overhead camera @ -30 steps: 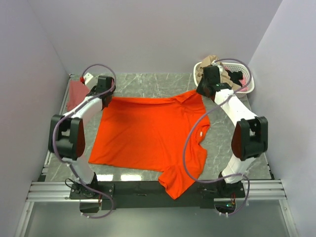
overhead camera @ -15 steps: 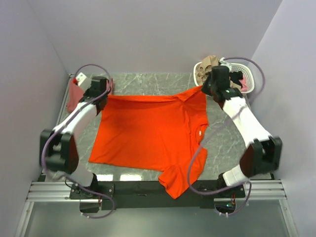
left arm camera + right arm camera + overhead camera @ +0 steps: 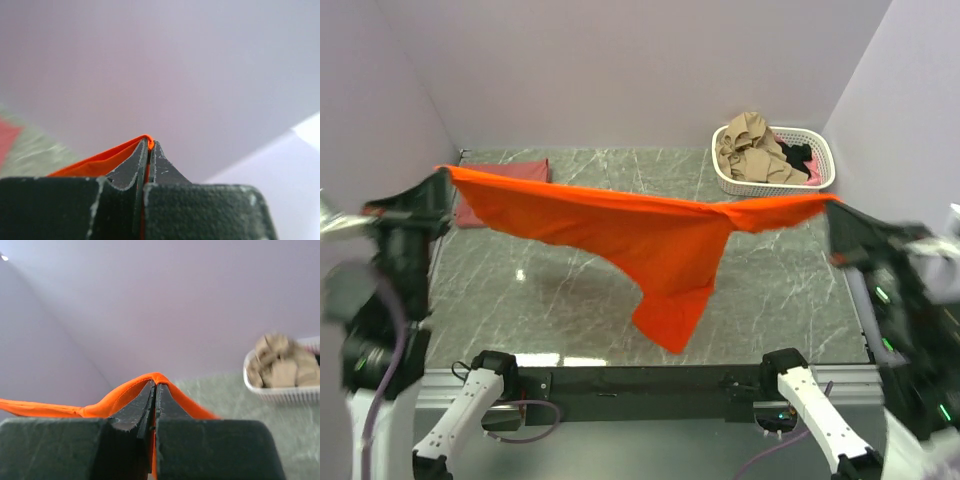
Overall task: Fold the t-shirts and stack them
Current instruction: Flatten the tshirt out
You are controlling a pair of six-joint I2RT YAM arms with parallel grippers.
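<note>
Hanging between the two hands, the bright orange-red t-shirt is held clear of the desk and is spread in a long band from the left side to the right. The left hand is clamped on one end of the cloth, raised at the left edge of the top view. In the left wrist view its two dark fingers are seen pressed together with a thin orange edge pinched between them. The right hand is likewise closed on the other end, at the right edge. In the right wrist view the orange fabric is seen draped over the closed fingertips and trailing away to the left.

The upper edge of the shirt sags a little between the two grips. A tapering part of the cloth hangs down below the middle, its lowest tip over the near part of the desk. A shadow is cast on the grey marbled surface beneath it.

The muted brick-red t-shirt, folded to a rectangle, lies flat at the far left corner of the desk, partly hidden behind the raised orange cloth. A white slotted basket stands at the far right corner, well apart from the folded shirt. Crumpled tan cloth is heaped in it, with dark and pink pieces beside. Both arms are blurred in the top view.
</note>
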